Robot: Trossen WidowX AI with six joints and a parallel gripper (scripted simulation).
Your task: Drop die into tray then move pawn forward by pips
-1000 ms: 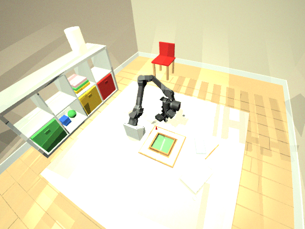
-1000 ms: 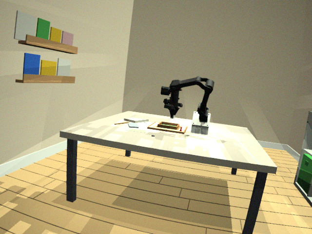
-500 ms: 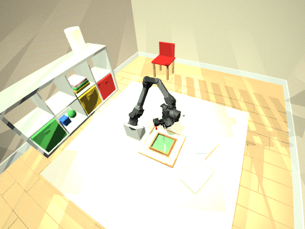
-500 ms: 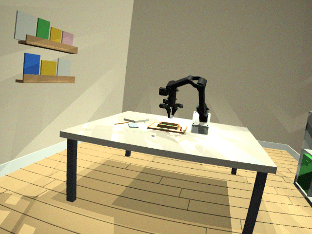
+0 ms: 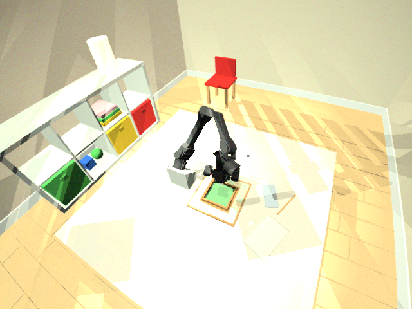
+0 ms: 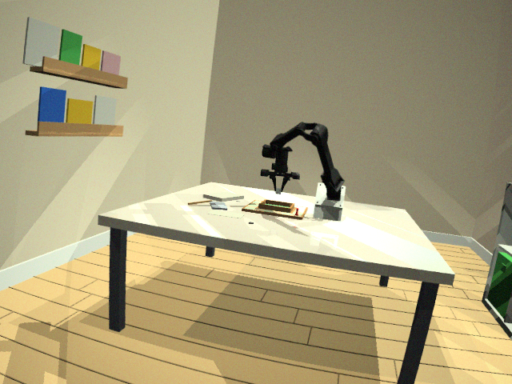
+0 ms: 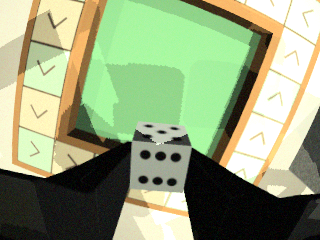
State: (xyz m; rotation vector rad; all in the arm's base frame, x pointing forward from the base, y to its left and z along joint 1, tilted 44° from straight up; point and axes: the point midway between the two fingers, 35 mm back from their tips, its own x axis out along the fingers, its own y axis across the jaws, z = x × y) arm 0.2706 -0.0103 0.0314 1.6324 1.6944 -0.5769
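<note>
- You have the die (image 6: 278, 191) (image 7: 160, 165) picked up, which looks like the first step done; your gripper (image 5: 219, 179) (image 6: 278, 192) (image 7: 159, 152) is closed on it, one dark finger at its left and one at its right.
- The die hangs above the dice tray (image 5: 214, 205) (image 6: 274, 207) (image 7: 89, 55), apart from it; the drop and roll are left to do, so no count is set for you; the six pips facing the wrist view are not a roll.
- The pawn (image 5: 210, 173) (image 6: 297, 211) stands upright at the right end of the board (image 5: 210, 215) (image 6: 270, 214) (image 7: 40, 110) in the exterior view; its move is left, then your letting go and backing away; its exact square is too small to tell, though it seems to be near the corner.
- Your die is a pale grey cube with crisp edges and round black pips; the tray is a shallow square with smooth orange-brown wooden walls and a flat green bottom.
- The board is thin and square, wood-edged, with cream, white and pale green squares bearing thin arrows; the pawn is small and red; the table (image 6: 248, 242) has a pale top and dark, straight legs.
</note>
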